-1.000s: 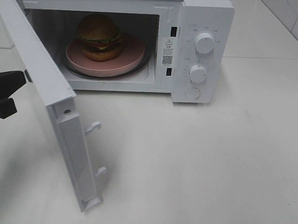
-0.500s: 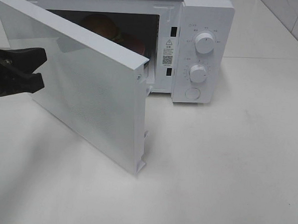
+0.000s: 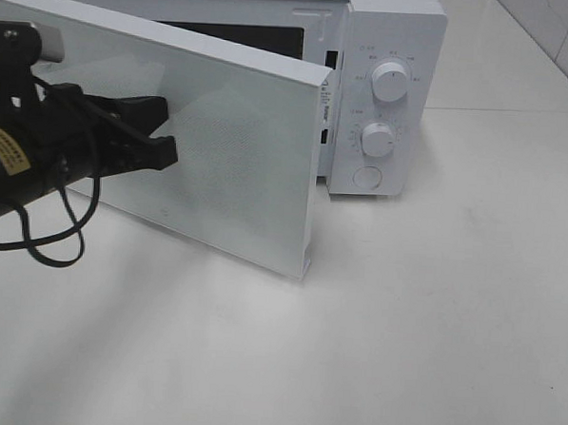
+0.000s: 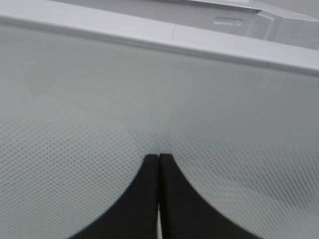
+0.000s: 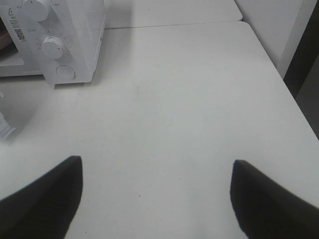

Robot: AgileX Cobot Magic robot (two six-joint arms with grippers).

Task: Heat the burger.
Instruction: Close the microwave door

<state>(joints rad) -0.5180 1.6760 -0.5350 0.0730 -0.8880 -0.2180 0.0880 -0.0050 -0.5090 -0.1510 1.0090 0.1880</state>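
The burger is hidden behind the white door [image 3: 234,167] of the microwave [image 3: 394,23], which stands a small angle short of shut. My left gripper [image 3: 166,135] is shut with nothing in it, its black tips pressed against the door's dotted outer face. In the left wrist view the two fingertips [image 4: 149,164] of that gripper [image 4: 158,157] meet on the door panel [image 4: 209,114]. My right gripper [image 5: 155,165] is open and empty above the bare tabletop, to the right of the microwave [image 5: 65,35]; the exterior high view does not show it.
The microwave's control panel carries two round knobs [image 3: 390,83] [image 3: 376,138] and a round button [image 3: 366,177]. A white table [image 3: 431,315] spreads in front and to the right. Black cable [image 3: 49,248] loops below my left arm. The table's right edge [image 5: 286,84] borders a dark gap.
The door has swung from wide open to nearly shut, covering the burger and pink plate. My left gripper has moved right and in, following the door's face.
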